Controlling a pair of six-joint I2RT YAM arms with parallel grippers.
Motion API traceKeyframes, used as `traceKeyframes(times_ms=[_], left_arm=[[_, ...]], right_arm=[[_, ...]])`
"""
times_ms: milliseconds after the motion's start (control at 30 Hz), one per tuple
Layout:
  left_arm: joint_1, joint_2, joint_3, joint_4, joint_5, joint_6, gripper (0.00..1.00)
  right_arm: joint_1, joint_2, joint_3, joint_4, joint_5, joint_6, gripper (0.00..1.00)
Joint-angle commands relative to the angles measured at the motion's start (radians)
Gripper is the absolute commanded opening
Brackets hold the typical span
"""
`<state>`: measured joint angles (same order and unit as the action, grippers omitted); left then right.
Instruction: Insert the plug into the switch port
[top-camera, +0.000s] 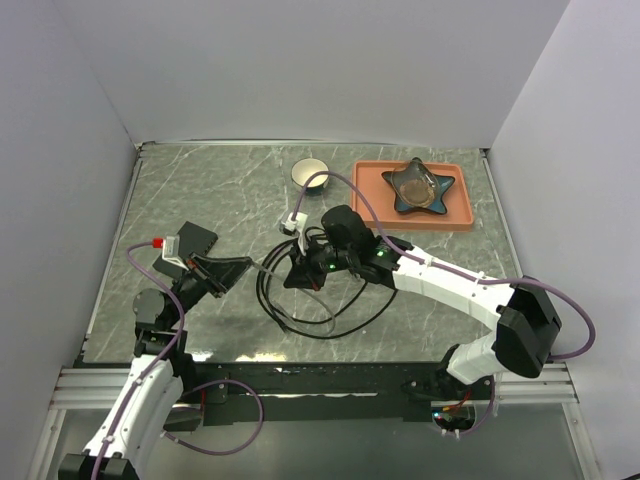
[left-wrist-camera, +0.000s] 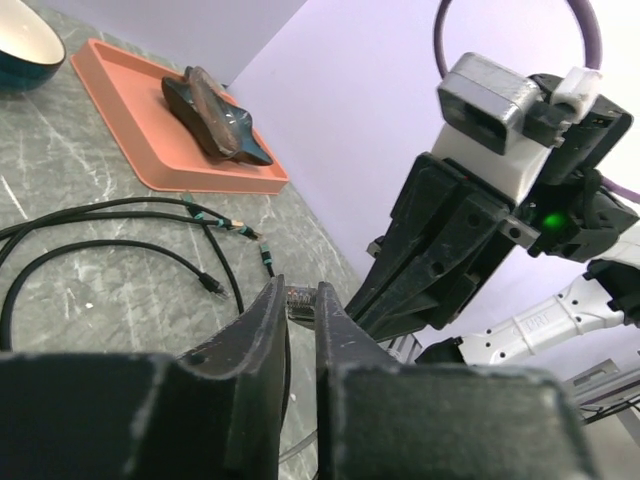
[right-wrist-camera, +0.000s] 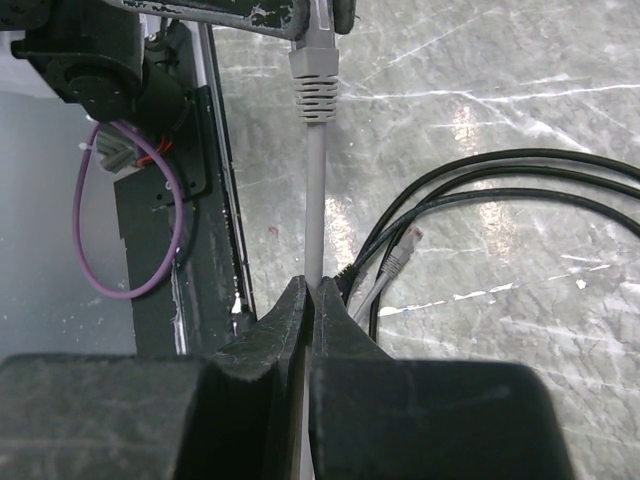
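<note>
Left end effector (left-wrist-camera: 300, 290) pinches plug (left-wrist-camera: 299, 298); black cables (right-wrist-camera: 520, 153) loop beside.

No readable text, arm marking (left-wrist-camera: 540, 322) too blurred

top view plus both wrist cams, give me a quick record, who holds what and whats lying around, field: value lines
left gripper: shut on the plug, clear tip pinched between its fingers
right gripper: shut on the gray cable, a stretch behind the plug
cable span: straight from one gripper to the other
switch port: not identifiable in any view
black cables: loose loops under the right gripper
tray: orange, far right, holds a dark star-shaped dish
bowl: just left of the tray
</note>
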<state>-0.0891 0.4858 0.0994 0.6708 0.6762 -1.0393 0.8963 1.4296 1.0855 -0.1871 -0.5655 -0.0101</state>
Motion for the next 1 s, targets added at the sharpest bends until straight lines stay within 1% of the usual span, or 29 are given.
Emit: traceKeyframes(times_ms=[0, 67, 133, 167, 200, 233, 300, 333, 367, 400, 533, 667, 900, 967], left_arm=[[-0.006, -0.015, 0.002, 0.035, 0.003, 0.008, 0.07], [-0.006, -0.015, 0.002, 0.035, 0.006, 0.01, 0.01], [-0.008, -0.019, 0.002, 0.039, 0.01, 0.012, 0.01], [-0.009, -0.021, 0.002, 0.041, 0.014, 0.013, 0.02], [-0.009, -0.024, 0.002, 0.039, 0.016, 0.016, 0.02], [-0.009, -0.029, 0.002, 0.039, 0.022, 0.019, 0.01], [-0.011, -0.036, 0.0, 0.038, 0.028, 0.03, 0.01], [-0.011, -0.044, -0.004, 0.052, 0.04, 0.033, 0.01], [-0.012, -0.05, -0.009, 0.064, 0.048, 0.033, 0.01], [-0.014, -0.056, -0.013, 0.078, 0.052, 0.03, 0.01], [-0.021, -0.09, -0.03, 0.142, 0.083, 0.018, 0.01], [-0.041, -0.105, -0.024, 0.162, 0.105, 0.028, 0.01], [-0.107, -0.096, -0.012, 0.19, 0.117, 0.053, 0.01], [-0.119, -0.092, -0.006, 0.182, 0.112, 0.068, 0.01]], right_arm=[[0.016, 0.005, 0.011, 0.034, -0.013, 0.009, 0.0], [0.02, 0.003, 0.016, 0.029, -0.002, 0.007, 0.0], [0.019, -0.004, 0.016, 0.029, 0.012, 0.009, 0.0], [0.018, -0.009, 0.014, 0.031, 0.013, 0.007, 0.04], [0.018, -0.02, 0.014, 0.037, 0.015, 0.009, 0.09], [0.018, -0.024, 0.014, 0.041, 0.015, 0.033, 0.21], [0.018, -0.041, 0.013, 0.051, 0.012, 0.039, 0.32], [0.019, -0.047, 0.013, 0.055, 0.009, 0.041, 0.43], [0.02, -0.057, 0.013, 0.06, -0.005, 0.042, 0.49], [0.018, -0.058, 0.016, 0.07, -0.013, 0.05, 0.58], [0.019, -0.066, 0.031, 0.107, -0.063, 0.078, 0.72], [0.02, -0.048, 0.057, 0.161, -0.129, 0.114, 0.73], [0.019, -0.001, 0.106, 0.183, -0.169, 0.153, 0.68], [0.02, 0.002, 0.108, 0.218, -0.178, 0.162, 0.67]])
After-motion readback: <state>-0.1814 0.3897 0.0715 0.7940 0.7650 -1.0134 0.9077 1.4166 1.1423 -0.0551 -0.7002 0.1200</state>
